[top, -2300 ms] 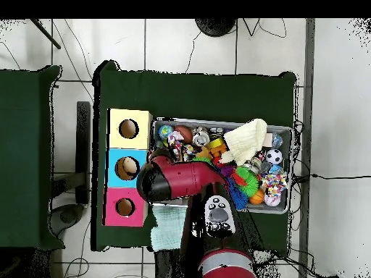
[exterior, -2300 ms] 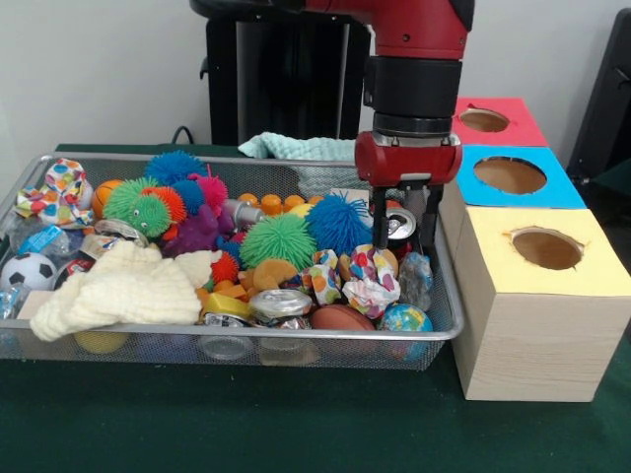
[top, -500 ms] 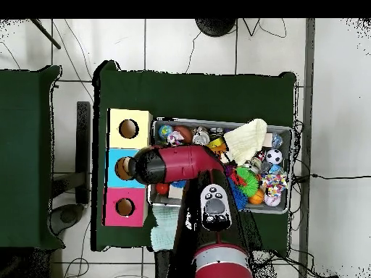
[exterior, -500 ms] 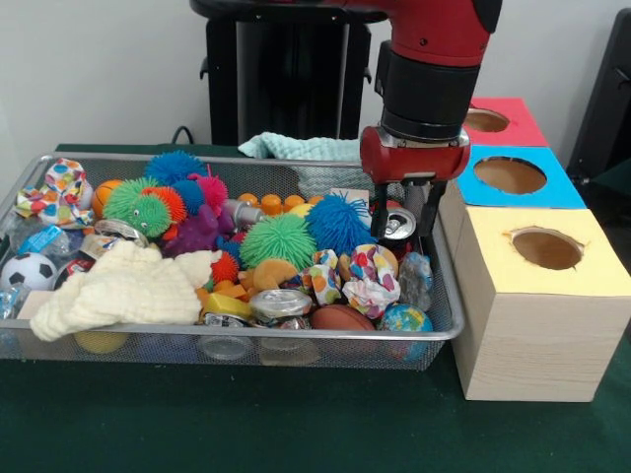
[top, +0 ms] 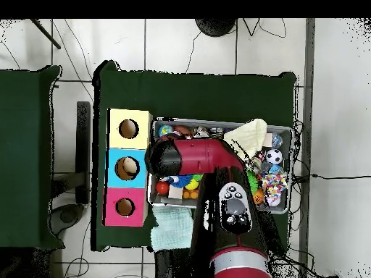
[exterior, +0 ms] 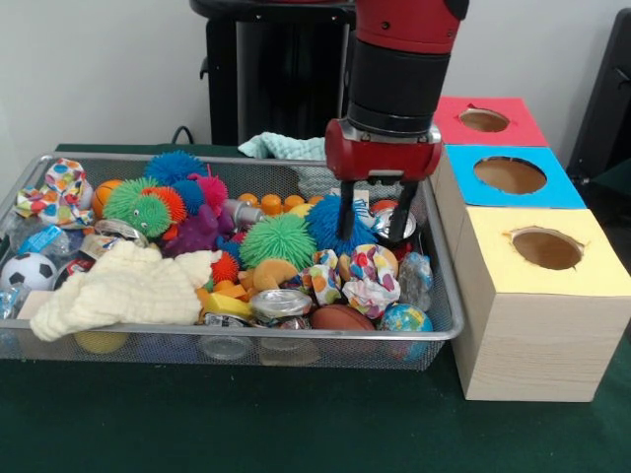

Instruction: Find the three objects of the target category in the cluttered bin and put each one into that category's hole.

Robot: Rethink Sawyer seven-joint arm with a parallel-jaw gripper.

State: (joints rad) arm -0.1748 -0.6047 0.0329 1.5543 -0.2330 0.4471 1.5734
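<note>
The silver wire-mesh bin [exterior: 246, 336] is full of clutter: green [exterior: 279, 239] and blue [exterior: 330, 222] spiky balls, a crushed can [exterior: 280, 304], crumpled patterned paper [exterior: 370, 291], a cream cloth [exterior: 123, 286], a soccer ball [exterior: 28, 270]. My gripper [exterior: 373, 235] hangs open and empty over the bin's right part, tips just above the blue spiky ball and a drink can [exterior: 394, 225]. In the overhead view the red arm [top: 188, 156] covers the gripper and the bin's left half [top: 290, 130].
Three wooden boxes with round holes stand right of the bin: yellow top [exterior: 592, 271] nearest, blue [exterior: 562, 192], red [exterior: 523, 128] farthest. A teal cloth [exterior: 286, 146] lies behind the bin. The green table edge runs in front.
My gripper has moved left, away from the boxes, and risen slightly. It stays open and empty. The bin's contents look the same.
</note>
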